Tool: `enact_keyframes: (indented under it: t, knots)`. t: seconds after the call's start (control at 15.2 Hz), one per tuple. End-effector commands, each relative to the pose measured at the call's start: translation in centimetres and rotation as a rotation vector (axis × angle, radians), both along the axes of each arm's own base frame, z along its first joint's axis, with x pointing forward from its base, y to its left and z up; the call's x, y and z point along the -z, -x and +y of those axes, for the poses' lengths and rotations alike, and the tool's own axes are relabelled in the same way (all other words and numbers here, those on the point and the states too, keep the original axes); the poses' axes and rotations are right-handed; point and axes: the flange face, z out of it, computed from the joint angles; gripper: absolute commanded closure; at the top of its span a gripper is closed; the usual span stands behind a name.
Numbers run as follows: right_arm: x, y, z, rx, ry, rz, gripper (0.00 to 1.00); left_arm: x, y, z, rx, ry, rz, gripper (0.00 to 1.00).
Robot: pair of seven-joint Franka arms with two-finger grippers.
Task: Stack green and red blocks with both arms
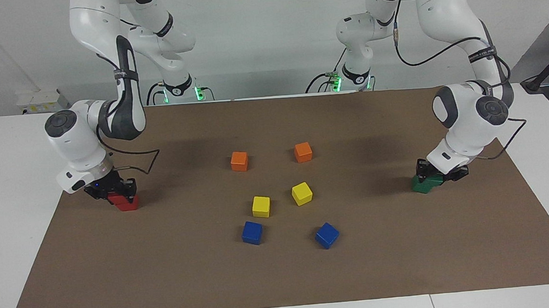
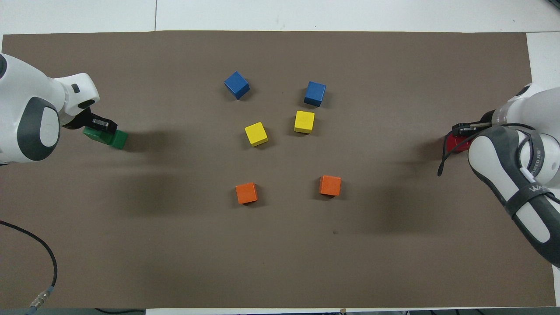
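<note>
Left hand (image 1: 440,176) grips green blocks (image 1: 423,184); right hand (image 1: 114,191) grips red blocks (image 1: 126,201); 2 orange, 2 yellow, 2 blue cubes.

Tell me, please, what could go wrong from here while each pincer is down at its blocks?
1. The left pincer sits at the green blocks, which look skewed against each other; the upper one may slip off.
2. The right pincer covers the red blocks, so a nudge could topple them.
</note>
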Motion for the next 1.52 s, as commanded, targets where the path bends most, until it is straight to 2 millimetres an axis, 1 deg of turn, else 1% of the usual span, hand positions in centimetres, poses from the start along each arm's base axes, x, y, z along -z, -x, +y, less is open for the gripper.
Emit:
enact_keyframes:
  t: [0.0, 0.13, 0.2, 0.26, 0.33, 0.4, 0.46, 0.53, 0.66, 0.73, 0.86, 0.92, 0.99, 1.06, 1.12, 1.25, 1.32, 1.39, 1.45]
  knots:
    - [-0.1, 0.2, -0.1, 0.020, 0.000, -0.018, 0.00, 1.2, 1.3, 1.0, 0.043, 0.046, 0.024, 1.00]
    - [-0.1, 0.2, -0.2, 0.024, 0.001, -0.019, 0.00, 1.3, 1.3, 1.0, 0.053, 0.045, 0.019, 1.00]
    - [-0.1, 0.2, 0.0, 0.028, 0.000, -0.019, 0.00, 1.2, 1.3, 0.8, 0.054, 0.045, 0.015, 0.95]
    - [-0.2, 0.0, 0.1, 0.026, 0.000, -0.021, 0.00, 1.6, 1.5, 0.7, 0.056, 0.044, 0.013, 0.80]
    - [-0.5, -0.1, 0.3, 0.023, 0.000, -0.019, 0.00, 1.7, 1.6, 0.6, 0.058, 0.043, 0.000, 0.67]
    - [-1.3, -0.4, 0.5, 0.024, -0.001, -0.023, 0.00, 2.1, 1.9, 0.6, 0.058, 0.042, -0.005, 0.63]
    - [-2.4, -0.7, 0.5, 0.024, -0.003, -0.009, 0.00, 2.2, 1.9, 0.6, 0.056, 0.042, -0.013, 0.63]
    - [-3.9, -1.1, 0.8, 0.020, -0.009, 0.018, 0.00, 2.2, 1.9, 0.5, 0.056, 0.042, -0.013, 0.63]
    - [-7.9, -1.3, 1.2, 0.003, -0.014, 0.057, 0.00, 2.2, 1.9, 0.5, 0.058, 0.042, -0.014, 0.63]
    - [-10.2, -1.1, 2.0, -0.011, -0.016, 0.067, 0.00, 2.2, 1.9, 0.4, 0.059, 0.042, -0.013, 0.63]
    - [-14.8, 0.2, 3.8, -0.041, -0.017, 0.054, 0.00, 2.1, 1.9, 0.3, 0.058, 0.044, -0.014, 0.64]
    - [-17.3, 1.2, 4.2, -0.049, -0.017, 0.029, 0.00, 2.2, 1.9, 0.4, 0.054, 0.045, -0.013, 0.64]
    - [-19.4, 2.2, 4.5, -0.053, -0.019, 0.015, 0.00, 2.2, 1.9, 0.4, 0.054, 0.044, -0.014, 0.63]
    - [-21.0, 3.2, 5.5, -0.069, -0.023, 0.023, 0.00, 2.2, 1.9, 0.4, 0.054, 0.044, -0.014, 0.62]
    - [-22.2, 4.2, 6.0, -0.075, -0.026, 0.035, 0.00, 2.2, 1.9, 0.4, 0.053, 0.044, -0.014, 0.56]
    - [-23.9, 5.5, 6.2, -0.078, -0.032, 0.068, 0.00, 2.2, 1.9, 0.3, 0.051, 0.044, -0.014, 0.29]
    - [-24.5, 5.8, 6.2, -0.078, -0.035, 0.100, 0.00, 2.2, 1.9, 0.0, 0.053, 0.044, -0.013, 0.09]
    - [-24.7, 6.0, 6.2, -0.077, -0.037, 0.119, 0.00, 2.2, 1.9, 0.0, 0.053, 0.045, -0.011, 0.00]
    - [-24.7, 6.1, 6.4, -0.081, -0.036, 0.125, 0.00, 2.1, 1.9, 0.0, 0.053, 0.044, -0.013, 0.00]
